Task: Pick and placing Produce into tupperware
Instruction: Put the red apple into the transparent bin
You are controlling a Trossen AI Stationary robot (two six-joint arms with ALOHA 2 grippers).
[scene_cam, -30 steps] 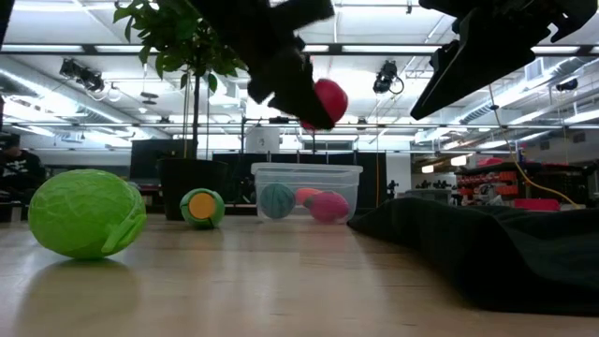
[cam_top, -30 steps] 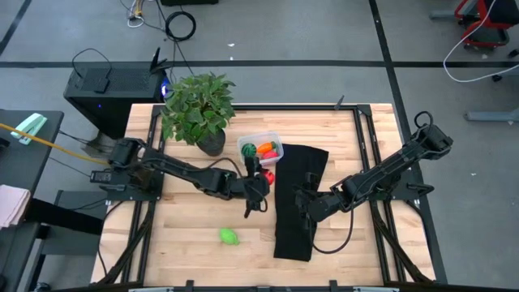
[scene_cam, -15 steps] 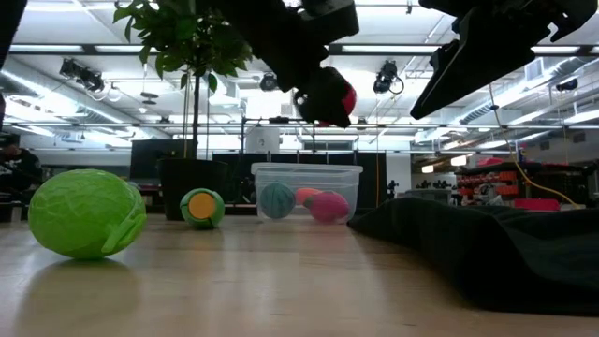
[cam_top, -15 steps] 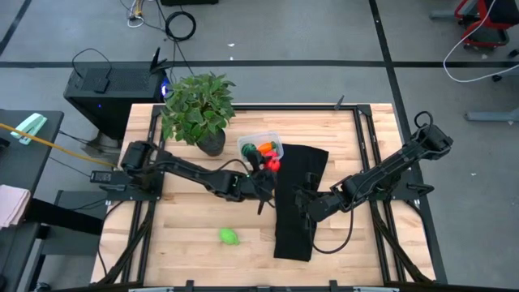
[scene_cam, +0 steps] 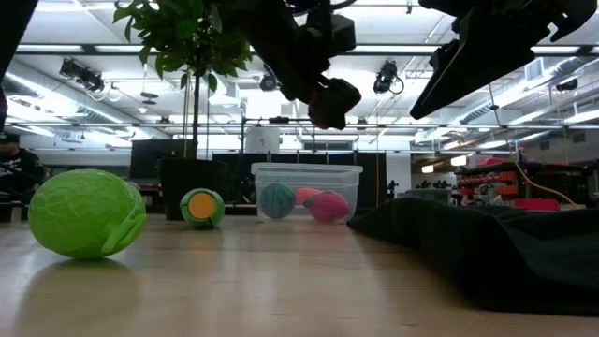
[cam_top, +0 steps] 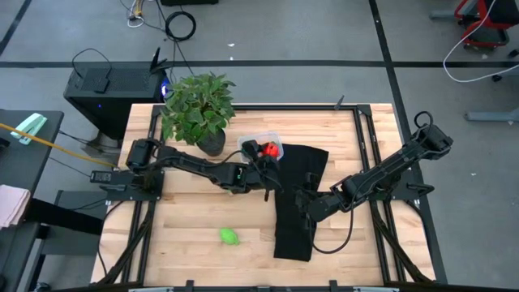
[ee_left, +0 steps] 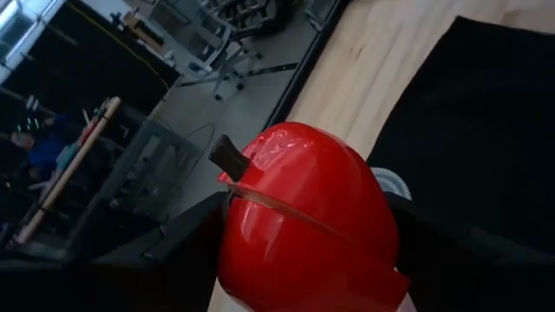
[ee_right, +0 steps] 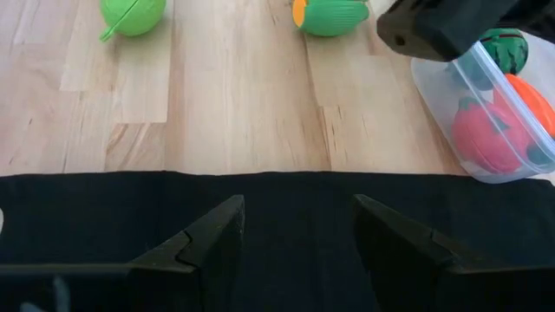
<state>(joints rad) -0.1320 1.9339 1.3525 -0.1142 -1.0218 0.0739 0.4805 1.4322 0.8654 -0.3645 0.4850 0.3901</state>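
Note:
My left gripper (cam_top: pixel 268 156) is shut on a shiny red toy apple (cam_top: pixel 272 149) and hangs over the clear tupperware (cam_top: pixel 259 139), which stands on the table by the plant pot. In the right wrist view the tub (ee_right: pixel 486 113) holds a red fruit (ee_right: pixel 484 134), an orange carrot (ee_right: pixel 533 94) and a dark green round one (ee_right: pixel 506 43). A light green cabbage (cam_top: pixel 229 237) lies on the wood near the near edge. A green piece with an orange end (ee_right: pixel 329 16) lies beside the tub. My right gripper (ee_right: pixel 299 234) is open, well above the black cloth (cam_top: pixel 296 203). My left gripper pinches the red apple's body (ee_left: pixel 303 225) between its two fingers, one on each flank, with the brown stem (ee_left: pixel 227 159) pointing away from them. It comes in from the table's left. The apple is lifted clear, above the tupperware (scene_cam: pixel 306 192).
A leafy potted plant (cam_top: pixel 195 109) stands at the far left, close to the tub. The black cloth covers the table's middle right strip from the far part to the near edge. Bare wood lies around the cabbage (scene_cam: pixel 84 213).
My left gripper, still shut on the red apple, has carried it from the table's middle toward the far edge and a little right, until it hangs over the tupperware. The right arm has kept still.

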